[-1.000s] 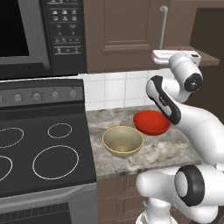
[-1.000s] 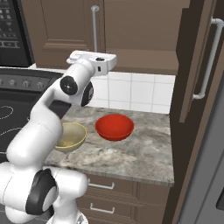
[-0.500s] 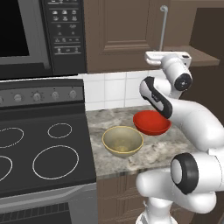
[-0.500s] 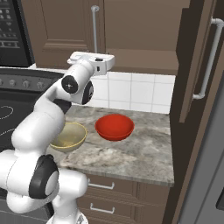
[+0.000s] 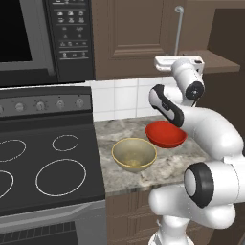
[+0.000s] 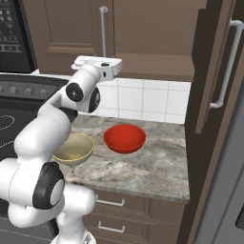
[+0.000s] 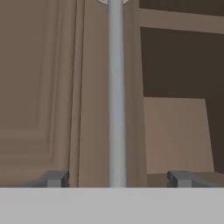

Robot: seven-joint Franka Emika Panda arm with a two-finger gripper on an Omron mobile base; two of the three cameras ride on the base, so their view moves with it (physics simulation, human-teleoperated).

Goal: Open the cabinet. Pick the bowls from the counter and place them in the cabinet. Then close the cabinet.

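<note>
My hand (image 7: 115, 178) stands open with the cabinet's silver handle (image 7: 116, 92) between its fingertips (image 7: 53, 178), nothing gripped yet. The bar runs vertically down the left door (image 5: 129, 38), which looks closed; the right door (image 6: 217, 95) already hangs ajar. If I close off-centre, I judge the bar could slip out as I pull. Below the handle, the red bowl (image 5: 166, 133) and the tan bowl (image 5: 134, 154) wait on the counter (image 6: 157, 167).
</note>
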